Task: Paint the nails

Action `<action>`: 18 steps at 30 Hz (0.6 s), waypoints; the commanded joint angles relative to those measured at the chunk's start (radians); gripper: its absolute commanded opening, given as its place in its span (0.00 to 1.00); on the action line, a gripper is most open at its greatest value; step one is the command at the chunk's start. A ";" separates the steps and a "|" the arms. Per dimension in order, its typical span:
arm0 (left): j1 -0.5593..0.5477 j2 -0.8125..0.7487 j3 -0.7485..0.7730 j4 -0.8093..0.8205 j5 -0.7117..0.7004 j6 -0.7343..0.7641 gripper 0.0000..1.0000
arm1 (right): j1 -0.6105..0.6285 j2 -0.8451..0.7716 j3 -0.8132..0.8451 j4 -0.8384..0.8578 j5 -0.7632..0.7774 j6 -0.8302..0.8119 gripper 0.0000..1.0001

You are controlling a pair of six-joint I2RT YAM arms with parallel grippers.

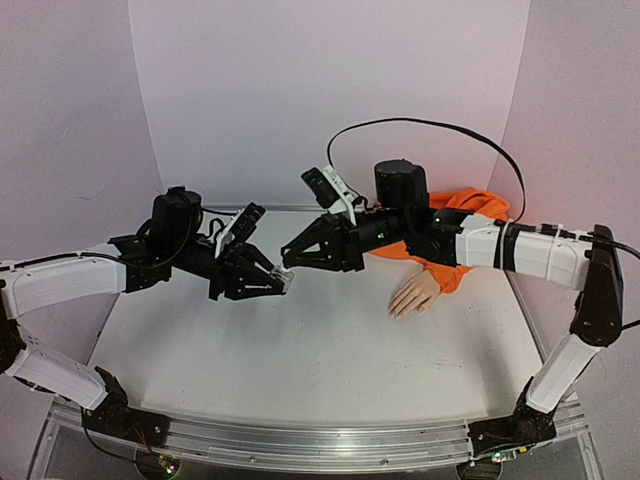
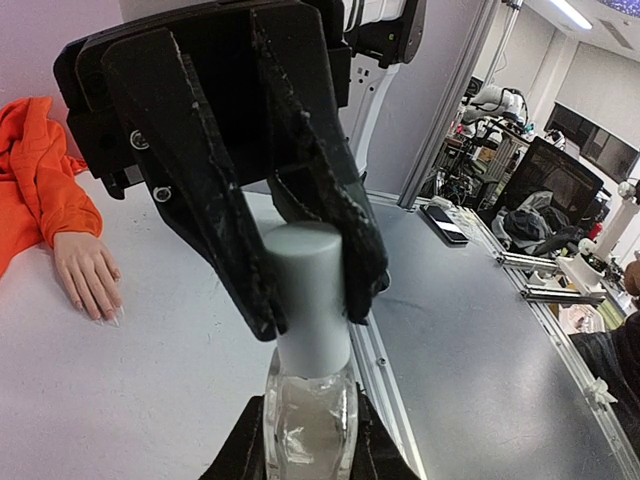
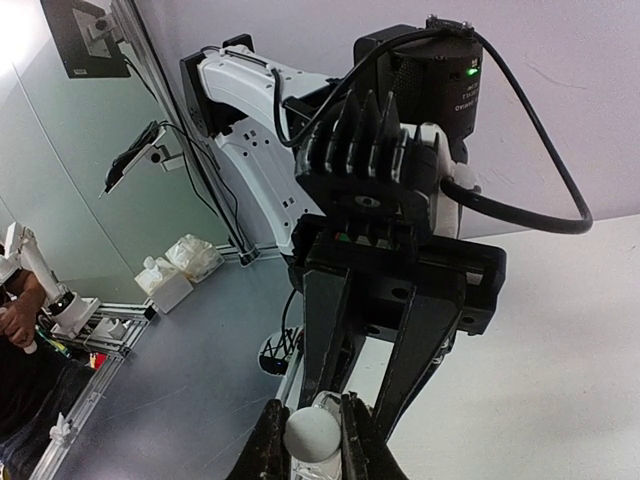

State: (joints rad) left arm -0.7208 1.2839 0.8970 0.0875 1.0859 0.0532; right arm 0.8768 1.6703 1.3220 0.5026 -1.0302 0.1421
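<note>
Grasping small clear bottle (image 2: 308,425) by glass body with left claw (image 1: 280,285), clenched tight. Clamping grey cap (image 2: 308,285) from opposite side with right claw (image 1: 291,256), fingers pressed on both sides of cap. Held over table (image 1: 300,370), near middle, slightly toward far edge. Further right: mannequin hand (image 1: 415,295) palm down near right edge, orange sleeve (image 1: 470,210) bunched toward far right corner. Nails (image 2: 103,317) at fingertips, pointing toward near edge, well apart from both claws.

nails (image 1: 398,312) too small to tell, bottle (image 2: 310,425) base cut off
</note>
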 commanded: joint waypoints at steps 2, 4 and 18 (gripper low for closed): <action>0.006 -0.072 0.014 0.058 -0.169 0.014 0.00 | 0.037 0.020 0.022 0.041 0.002 -0.004 0.00; 0.011 -0.107 -0.009 0.073 -0.285 0.019 0.00 | 0.050 0.025 0.003 0.059 0.043 0.002 0.00; 0.031 -0.269 -0.192 0.250 -0.993 0.059 0.00 | 0.256 0.310 0.124 0.214 0.795 0.424 0.00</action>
State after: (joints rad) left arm -0.6983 1.0523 0.6662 0.1276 0.3641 0.0673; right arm 0.9676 1.8664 1.3659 0.7536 -0.4816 0.3561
